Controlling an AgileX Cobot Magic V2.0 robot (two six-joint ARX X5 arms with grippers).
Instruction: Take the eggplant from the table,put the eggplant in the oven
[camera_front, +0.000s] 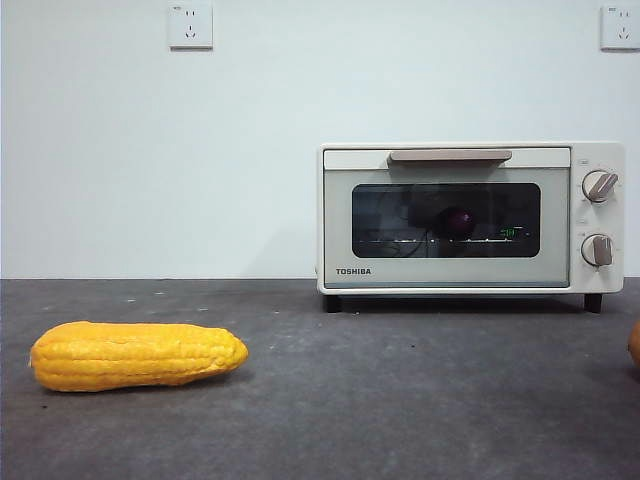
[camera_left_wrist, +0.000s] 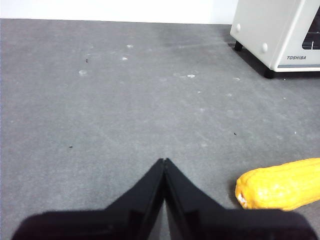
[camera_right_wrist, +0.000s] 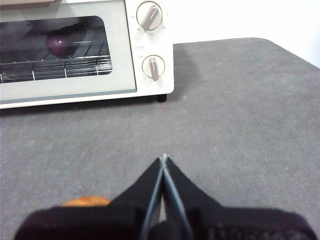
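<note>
1. Yellow corn (camera_front: 138, 355) lies on its side on the grey table (camera_front: 400, 400), closest to the front camera and off to the left side.
2. At the right edge of the front view, a small orange thing (camera_front: 635, 345) peeks in; too little shows to tell what it is.
3. Neither arm shows in the front view.
4. The left gripper (camera_left_wrist: 164, 161) hangs over bare table with its two black jaws pressed together and nothing between them. The corn (camera_left_wrist: 280, 184) lies near it, not touching.
5. The right gripper (camera_right_wrist: 164, 158) also has its jaws closed on nothing. It points toward the oven (camera_right_wrist: 75, 50), well apart from it, and an orange thing (camera_right_wrist: 86, 201) sits just beside its base.
6. The white oven (camera_front: 470, 215) stands at the back of the table with its door shut.
7. The purple eggplant (camera_front: 458, 222) is inside the oven, on the wire rack (camera_right_wrist: 55, 67), seen through the dark glass.
</note>
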